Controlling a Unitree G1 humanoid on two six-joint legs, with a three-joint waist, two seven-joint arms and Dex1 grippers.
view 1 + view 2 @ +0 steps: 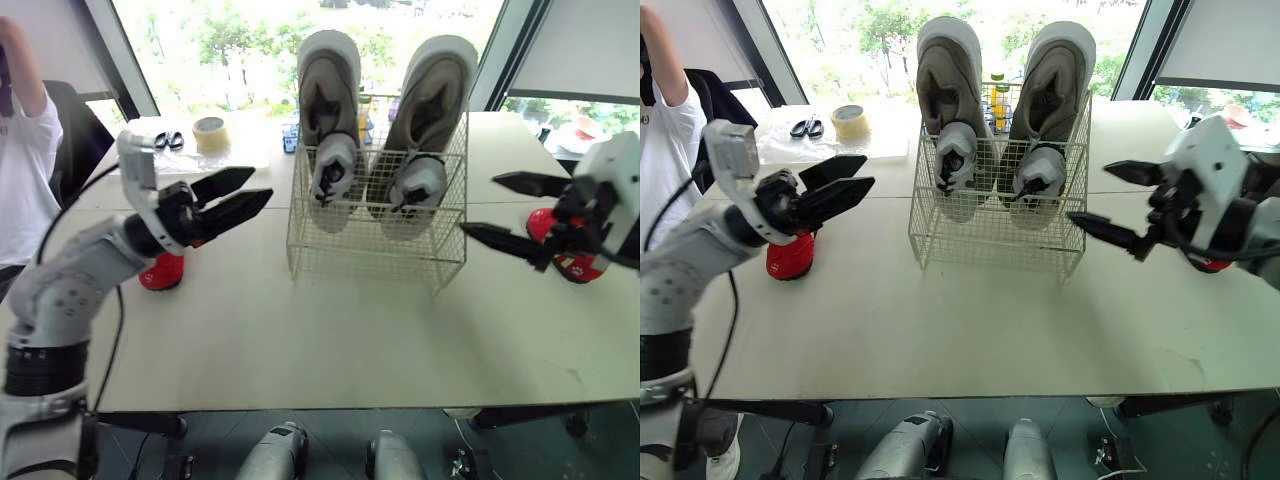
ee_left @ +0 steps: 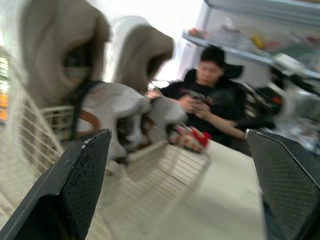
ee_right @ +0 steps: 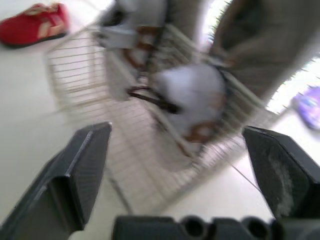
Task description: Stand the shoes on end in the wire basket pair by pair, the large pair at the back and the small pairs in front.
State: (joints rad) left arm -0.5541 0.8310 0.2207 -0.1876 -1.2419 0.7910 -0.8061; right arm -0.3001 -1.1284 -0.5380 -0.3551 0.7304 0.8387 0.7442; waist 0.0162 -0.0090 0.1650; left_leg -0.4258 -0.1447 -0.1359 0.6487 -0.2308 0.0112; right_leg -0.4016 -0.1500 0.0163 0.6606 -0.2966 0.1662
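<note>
A white wire basket (image 1: 375,240) stands mid-bench (image 1: 300,340). It holds two large grey-beige shoes (image 1: 328,70) on end at the far side and two small grey shoes (image 1: 335,165) in front. The left end effector (image 1: 260,183) hovers left of it, released and empty, above a small red shoe (image 1: 160,272). The right end effector (image 1: 478,204) hovers right of it, likewise spread and empty, with a second red shoe (image 1: 570,262) just to its right.

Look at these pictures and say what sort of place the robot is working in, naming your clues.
Probably an office or lab workroom: a big white table beside tall windows, shelves behind a person, and a tape roll and scissors lying on the table.
</note>
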